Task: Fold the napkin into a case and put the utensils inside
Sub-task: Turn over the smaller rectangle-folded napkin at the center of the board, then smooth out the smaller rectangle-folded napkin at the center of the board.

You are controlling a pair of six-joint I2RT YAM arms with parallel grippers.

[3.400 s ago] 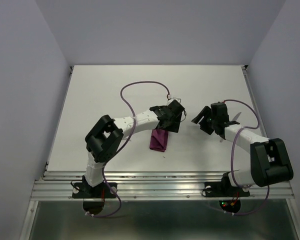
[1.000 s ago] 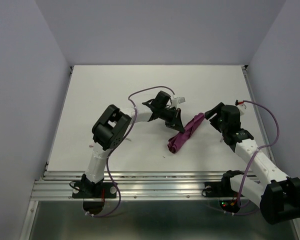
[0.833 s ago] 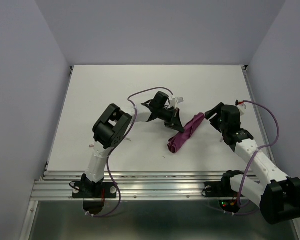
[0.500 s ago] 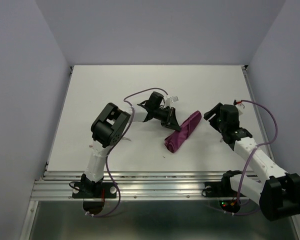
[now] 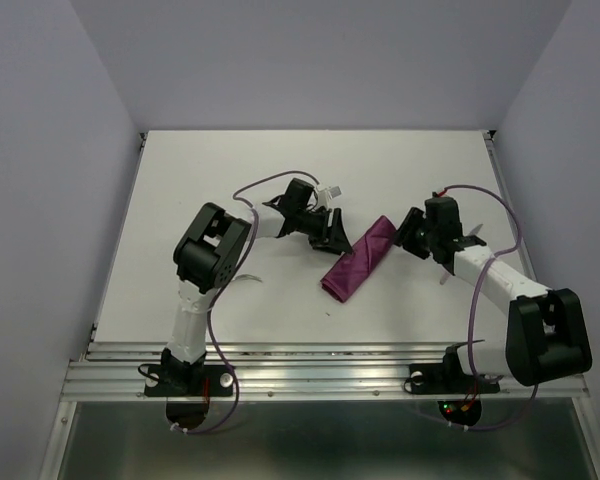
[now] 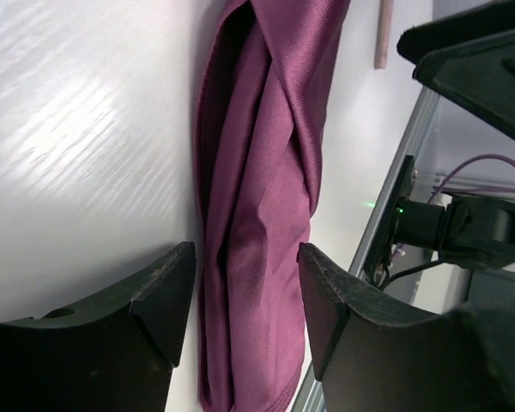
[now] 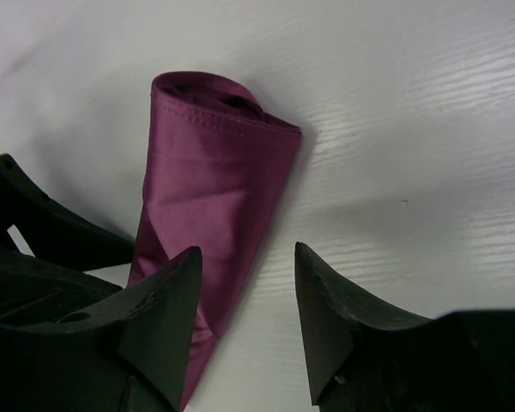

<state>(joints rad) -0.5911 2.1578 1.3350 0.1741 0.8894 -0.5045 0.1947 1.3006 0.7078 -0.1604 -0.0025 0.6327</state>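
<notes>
**Folded napkin (image 5: 358,258) lies between two idle tools at the middle of the surface (image 5: 230,170)**

The burgundy cloth, folded into a narrow pouch, lies diagonally with its open end to the far right. The left tool (image 5: 338,240) sits just to its left and the right tool (image 5: 407,238) just to its right, both spread and gripping nothing. One pale utensil (image 6: 382,34) shows beyond the pouch in the left wrist view. The folds look loose, so a nudge from either tool could unroll them. A utensil pushed in could also drag the thin cloth across the slick surface or collapse the opening, unless the other tool pins it down.
</notes>
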